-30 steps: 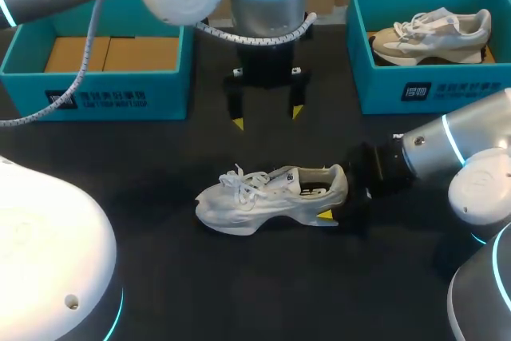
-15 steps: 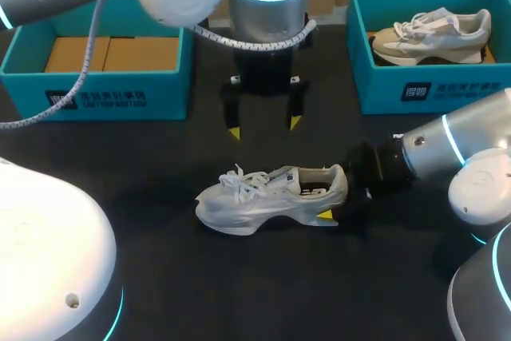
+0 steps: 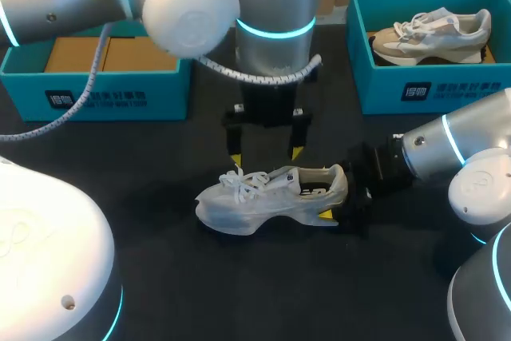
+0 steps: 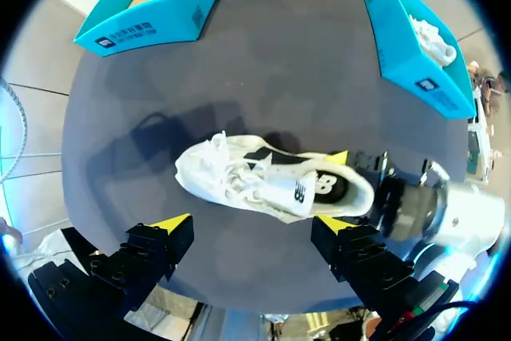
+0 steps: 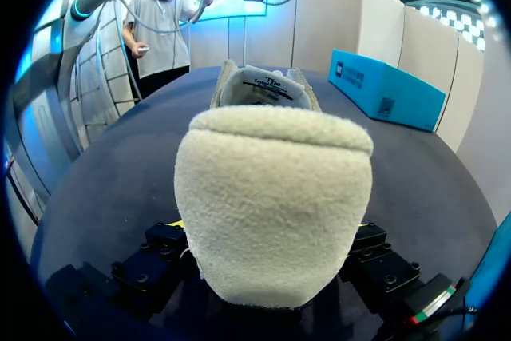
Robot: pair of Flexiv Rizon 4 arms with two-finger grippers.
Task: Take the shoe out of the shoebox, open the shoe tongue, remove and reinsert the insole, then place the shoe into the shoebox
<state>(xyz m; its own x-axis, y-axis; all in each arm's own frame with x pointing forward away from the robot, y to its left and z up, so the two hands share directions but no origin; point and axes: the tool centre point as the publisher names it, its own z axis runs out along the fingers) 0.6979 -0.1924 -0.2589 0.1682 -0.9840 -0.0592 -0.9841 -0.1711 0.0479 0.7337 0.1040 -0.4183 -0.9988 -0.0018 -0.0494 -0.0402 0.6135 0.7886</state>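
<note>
A white shoe [image 3: 267, 196] stands upright on the black table, toe toward the left. My right gripper [image 3: 342, 197] comes in from the right and is shut on its heel; in the right wrist view the fleecy heel [image 5: 275, 197] fills the space between the fingers [image 5: 164, 249]. My left gripper [image 3: 264, 156] hangs open just behind and above the laces, touching nothing. In the left wrist view the shoe [image 4: 263, 185] lies ahead of the left gripper [image 4: 251, 225], its tongue and dark opening showing, with the right arm [image 4: 419, 209] at the heel.
A teal shoebox [image 3: 112, 89] with cardboard inside stands at the back left. Another teal shoebox [image 3: 415, 85] at the back right holds a beige and white shoe [image 3: 435, 33]. Black tabletop [image 3: 263, 285] lies bare in front of the shoe.
My left gripper has come down and forward, from near the table's back to just above the shoe's laces. The right gripper and the shoe have stayed where they were.
</note>
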